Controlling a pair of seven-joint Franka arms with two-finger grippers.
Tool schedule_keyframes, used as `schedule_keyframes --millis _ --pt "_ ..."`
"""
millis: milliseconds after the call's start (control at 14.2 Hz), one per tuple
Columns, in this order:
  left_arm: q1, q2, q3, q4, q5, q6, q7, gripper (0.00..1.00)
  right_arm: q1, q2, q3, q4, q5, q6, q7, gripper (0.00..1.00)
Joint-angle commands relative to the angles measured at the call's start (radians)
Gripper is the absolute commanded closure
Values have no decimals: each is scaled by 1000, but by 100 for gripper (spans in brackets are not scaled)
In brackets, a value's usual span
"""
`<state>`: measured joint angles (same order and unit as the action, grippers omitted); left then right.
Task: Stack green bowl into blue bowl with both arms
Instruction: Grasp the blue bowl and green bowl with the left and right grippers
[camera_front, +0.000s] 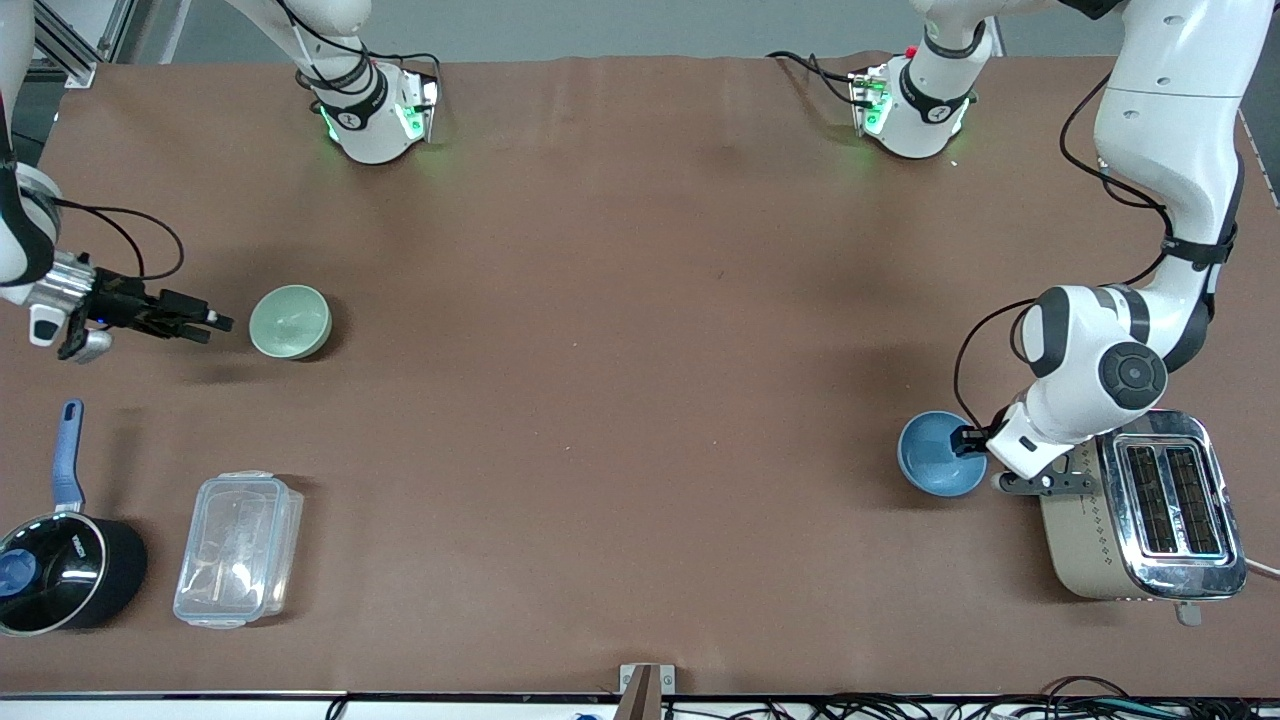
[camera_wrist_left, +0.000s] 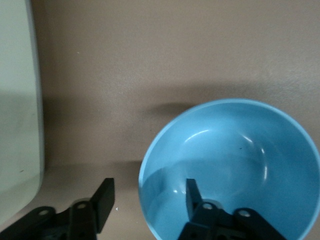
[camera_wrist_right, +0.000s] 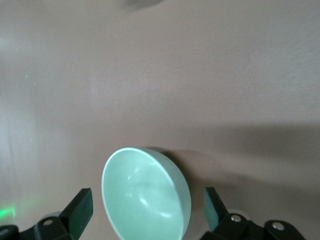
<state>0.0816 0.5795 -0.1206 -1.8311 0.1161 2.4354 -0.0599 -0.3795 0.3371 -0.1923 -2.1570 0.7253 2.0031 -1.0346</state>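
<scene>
We are straddling the blue bowl's (camera_front: 940, 453) rim beside the toaster (camera_front: 1142, 505) with the left gripper's (camera_wrist_left: 145, 200) jaws open; the right gripper (camera_front: 205, 322), jaws open, is approaching the green bowl (camera_front: 290, 321) on the desk (camera_front: 620, 350).

the green bowl (camera_front: 290, 321) sits toward the right arm's end of the table, the blue bowl (camera_front: 940, 453) toward the left arm's end, just beside the toaster (camera_front: 1150, 505); the saucepan (camera_front: 62, 565) and the lidded container (camera_front: 238, 548) lie side by side, nearer the front camera than the green bowl
</scene>
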Motion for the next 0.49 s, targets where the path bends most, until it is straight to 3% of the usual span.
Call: schedule_keyframes --millis 0,71,141,282,353,423 --pt "3 11 -2 9 24 10 -11 69 -27 65 13 -3 106 2 -145 2" --pt "1 13 -2 15 24 10 -11 78 -27 68 13 -13 124 3 -172 3" --pt "0 14 -2 15 24 10 -12 87 -22 66 13 -20 134 8 -177 16" --pt "-6 14 -5 18 24 10 -14 98 -1 57 14 -46 134 69 -183 65" --pt "-8 13 -13 21 24 8 -14 99 19 40 16 -78 134 122 -185 83" --pt "-17 8 -17 23 24 8 -18 100 40 22 16 -104 134 172 -186 92"
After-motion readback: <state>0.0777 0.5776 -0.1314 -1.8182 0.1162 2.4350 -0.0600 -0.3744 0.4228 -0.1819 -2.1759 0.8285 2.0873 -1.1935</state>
